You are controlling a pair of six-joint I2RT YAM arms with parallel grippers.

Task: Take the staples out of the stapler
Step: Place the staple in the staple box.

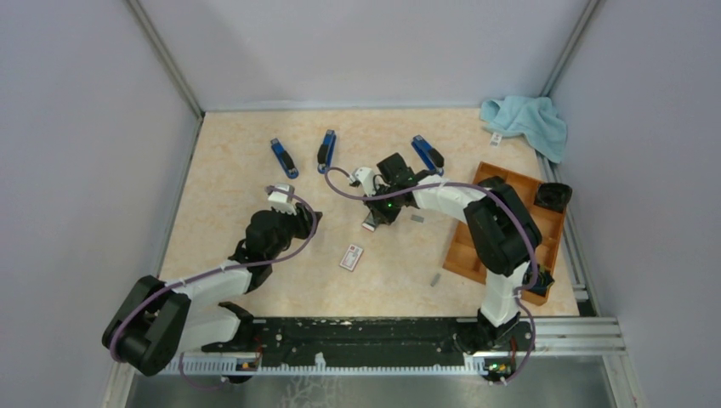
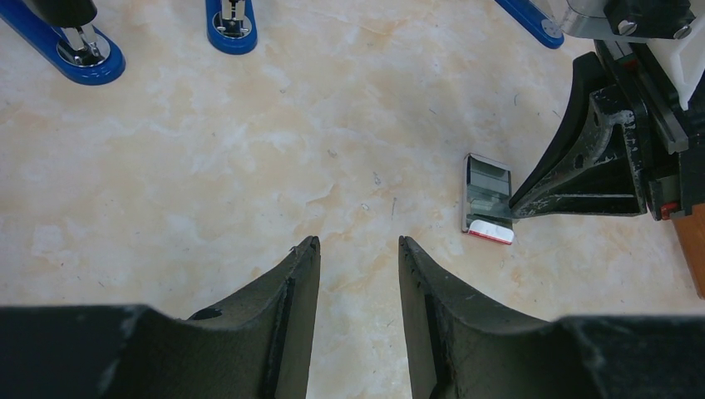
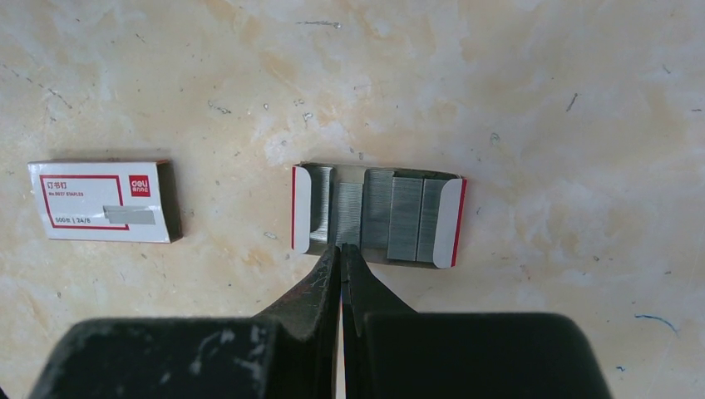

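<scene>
An open white-and-red staple tray [image 3: 378, 214] lies on the table, holding several silvery staples [image 3: 407, 216] side by side. My right gripper [image 3: 341, 247] is shut, with its tips at the tray's near edge, touching the end of one strip [image 3: 347, 208]. I cannot tell if it pinches that strip. In the top view the right gripper [image 1: 380, 212] hangs over the tray [image 1: 371, 224]. Three blue staplers [image 1: 283, 158] [image 1: 326, 150] [image 1: 428, 154] lie at the back. My left gripper [image 2: 357, 243] is open and empty above bare table, left of the tray [image 2: 486, 195].
A closed white box with a red label [image 1: 351, 257] lies in front of the tray. Loose grey strips [image 1: 417, 218] [image 1: 434, 279] lie to the right. A wooden compartment tray [image 1: 510, 229] stands at the right edge and a blue cloth [image 1: 525, 119] at the back right.
</scene>
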